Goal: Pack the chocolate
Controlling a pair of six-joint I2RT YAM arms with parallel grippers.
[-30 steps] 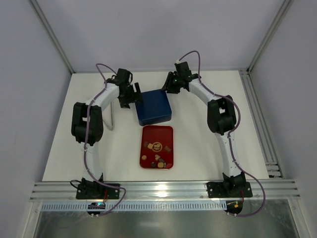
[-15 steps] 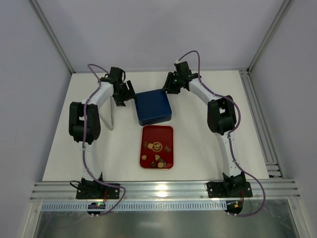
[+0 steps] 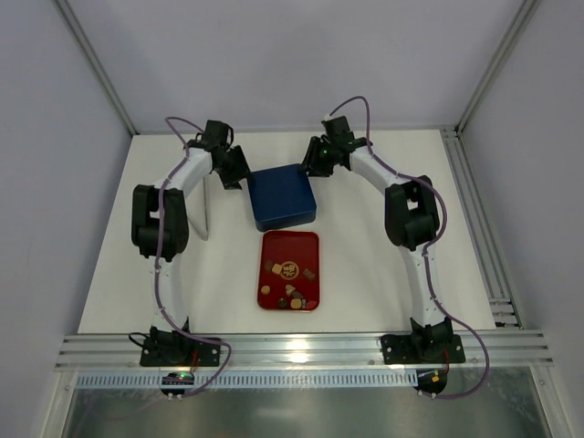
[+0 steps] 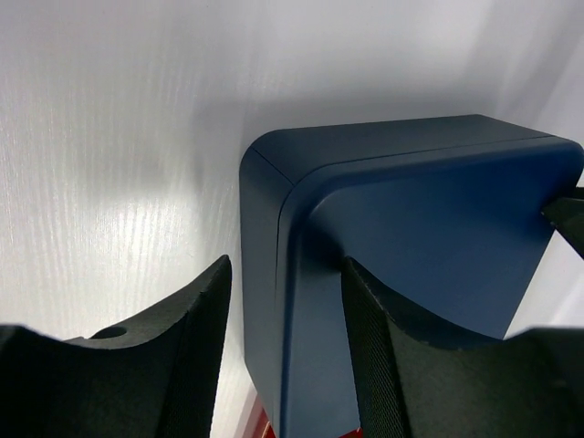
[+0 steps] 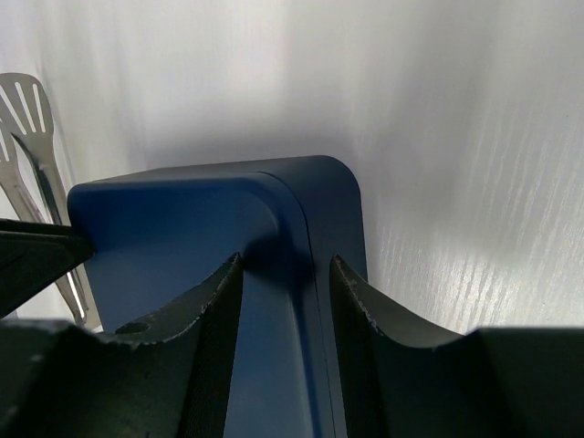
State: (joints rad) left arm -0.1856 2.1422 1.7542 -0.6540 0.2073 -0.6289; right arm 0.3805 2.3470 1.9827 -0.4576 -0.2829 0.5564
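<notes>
We see a dark blue box (image 3: 283,196) with rounded corners and its lid on, standing on the white tabletop (image 3: 219,274) toward the far middle. Just near of it lies a flat red tray (image 3: 290,245). The chocolate (image 3: 288,268) is all on that tray: small brown, tan and cream pieces spread loosely over its middle and near half, none in the box and none held. One round tan piece bears a dark mark, too small for us to read. On the parts of the box that face us we make out only plain blue.

Both arms reach to the far side of the box. The left gripper (image 4: 285,274) sits astride the far left corner with its jaws about half apart. One finger (image 4: 401,365) is over the lid, and the other stands outside the wall with a thin strip of tabletop showing between them, so we take it as not yet clamped.

The right gripper (image 5: 285,265) sits astride the far right corner. Its jaws are narrow, one finger on the lid and the other against the outer wall, and it looks closed on the box.

A pair of metal tongs (image 5: 25,80) lies on the tabletop left of the box, apart from it.
</notes>
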